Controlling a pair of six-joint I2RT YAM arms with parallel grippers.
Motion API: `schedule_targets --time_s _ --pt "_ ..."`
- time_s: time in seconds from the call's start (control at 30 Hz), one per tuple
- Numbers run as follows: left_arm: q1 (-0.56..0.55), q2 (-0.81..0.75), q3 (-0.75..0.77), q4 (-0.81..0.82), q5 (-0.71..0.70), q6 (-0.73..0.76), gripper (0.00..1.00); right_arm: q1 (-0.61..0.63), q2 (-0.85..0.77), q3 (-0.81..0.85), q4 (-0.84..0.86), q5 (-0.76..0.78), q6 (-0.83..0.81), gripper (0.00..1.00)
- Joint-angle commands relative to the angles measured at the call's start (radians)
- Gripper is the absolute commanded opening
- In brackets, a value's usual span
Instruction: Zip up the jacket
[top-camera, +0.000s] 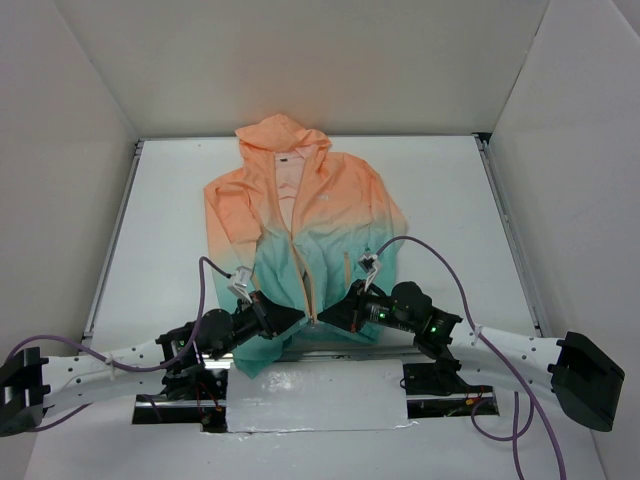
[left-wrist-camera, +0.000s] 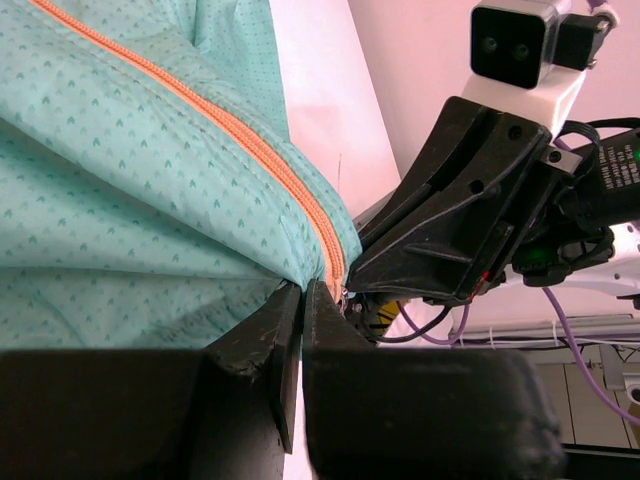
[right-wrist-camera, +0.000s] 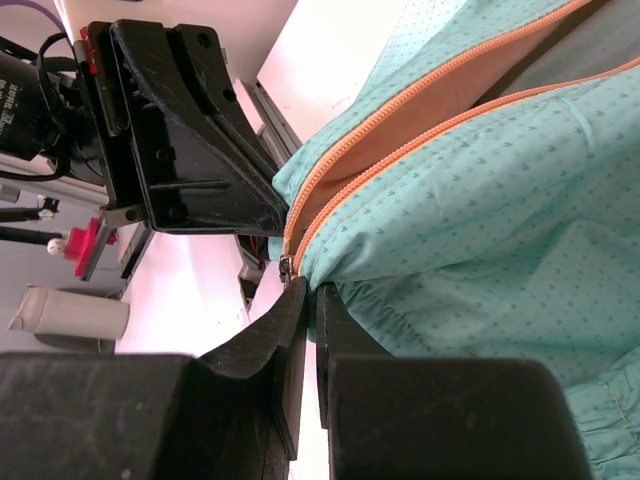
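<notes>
The jacket (top-camera: 300, 215) lies flat on the white table, peach hood far, teal hem near the arms. Its orange zipper (top-camera: 303, 270) runs down the centre; in the right wrist view its two tracks (right-wrist-camera: 400, 105) spread apart above a small metal slider (right-wrist-camera: 285, 268) at the hem. My left gripper (top-camera: 298, 320) is shut on the teal hem left of the zipper's bottom end, as the left wrist view (left-wrist-camera: 303, 288) shows. My right gripper (top-camera: 332, 316) is shut on the hem right of it, just beside the slider (right-wrist-camera: 312, 288). The two grippers nearly touch.
White enclosure walls (top-camera: 560, 150) stand on three sides. A silvery sheet (top-camera: 315, 400) lies at the near edge between the arm bases. Purple cables (top-camera: 440, 260) loop above both arms. The table's metal rail (top-camera: 110, 240) runs along the left.
</notes>
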Motion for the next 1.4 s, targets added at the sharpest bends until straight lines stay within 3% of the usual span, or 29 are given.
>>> schedule_targets --time_s 0.0,1.37 --pt "0.003 0.0 -0.006 0.053 0.005 -0.009 0.0 -0.01 -0.009 0.033 0.065 -0.005 -0.009 0.0" --pt "0.003 -0.035 0.022 0.026 -0.024 -0.017 0.0 -0.014 0.036 0.003 0.103 -0.049 -0.026 0.0"
